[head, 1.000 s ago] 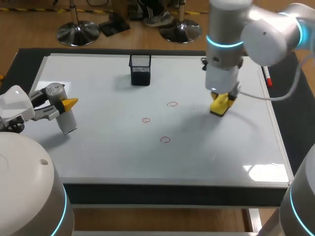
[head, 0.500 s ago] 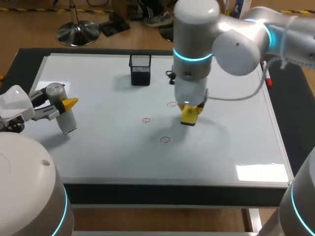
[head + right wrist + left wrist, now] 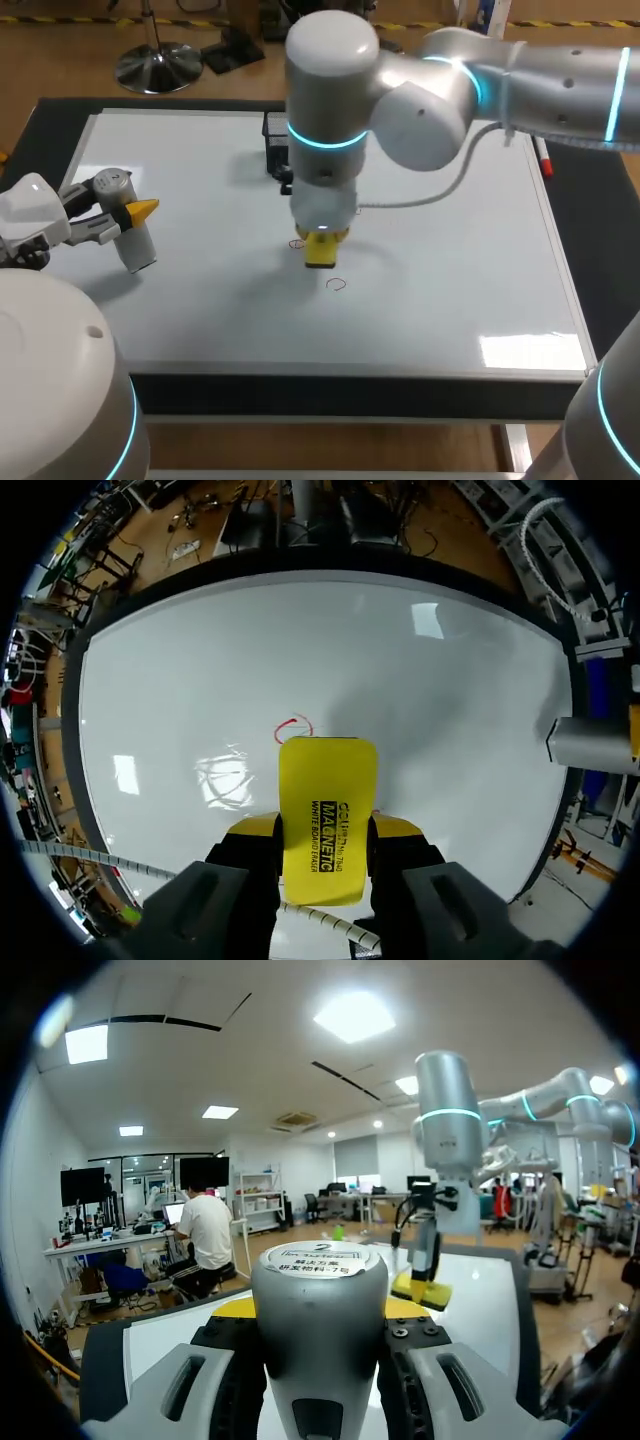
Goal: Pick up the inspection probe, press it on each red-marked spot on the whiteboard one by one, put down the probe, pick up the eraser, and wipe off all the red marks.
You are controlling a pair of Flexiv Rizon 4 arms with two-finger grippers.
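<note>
My right arm reaches in over the middle of the whiteboard, its gripper shut on the yellow eraser, which points down at the board. One red mark shows just left of the eraser and another lies nearer the front. In the right wrist view the eraser sits between the fingers of the gripper, with a red mark just ahead of it. At the board's left, my left gripper is shut on the silver inspection probe. The probe fills the left gripper.
A black mesh pen holder stands at the back of the board, partly behind my right arm. A red marker lies along the board's right edge. The board's right half and front are bare white surface.
My right arm has swept left across the board with the eraser, from the right part to the middle, passing over the spot of the rightmost red mark. The left arm has kept still.
</note>
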